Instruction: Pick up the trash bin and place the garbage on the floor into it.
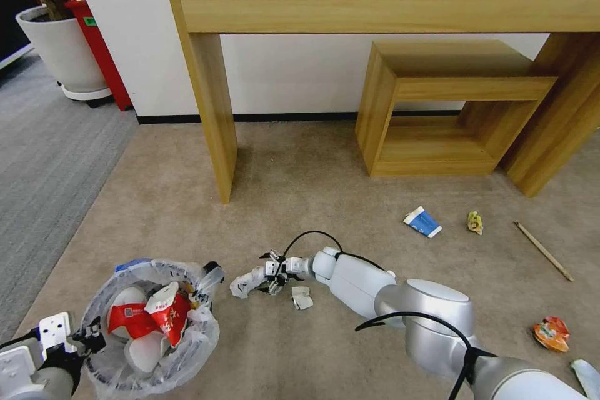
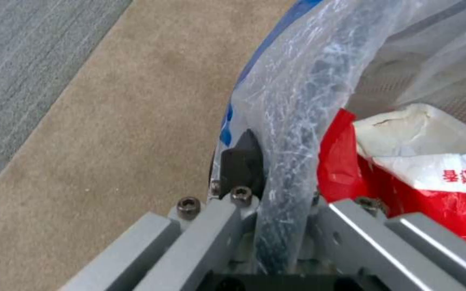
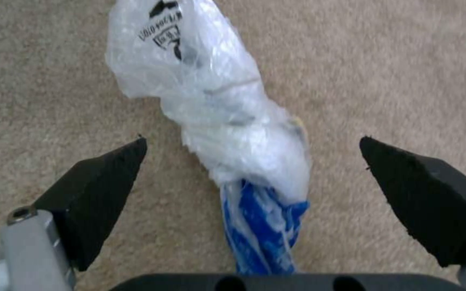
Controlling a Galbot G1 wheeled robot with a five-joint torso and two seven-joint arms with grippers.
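The trash bin (image 1: 206, 337), lined with a crinkly plastic bag, sits at the lower left with red-and-white wrappers (image 1: 153, 315) inside. My left gripper (image 1: 87, 337) is shut on the bin's rim (image 2: 292, 133), one black pad (image 2: 241, 161) pressed to the bag. My right gripper (image 1: 272, 276) is low over the beige floor (image 1: 300, 200), open, fingers (image 3: 103, 190) either side of a clear plastic wrapper with a blue end (image 3: 217, 101). More garbage lies around: crumpled paper (image 1: 302, 298), a blue-white carton (image 1: 422, 222), a yellow scrap (image 1: 475, 222), a wooden stick (image 1: 542, 250), an orange wrapper (image 1: 551, 332).
A wooden console table leg (image 1: 215, 119) stands ahead, with a low wooden shelf unit (image 1: 437, 112) to its right. Grey carpet (image 1: 44, 156), a white plant pot (image 1: 59, 50) and a red bin (image 1: 100, 56) are at the left. A white object (image 1: 587, 378) lies at the lower right edge.
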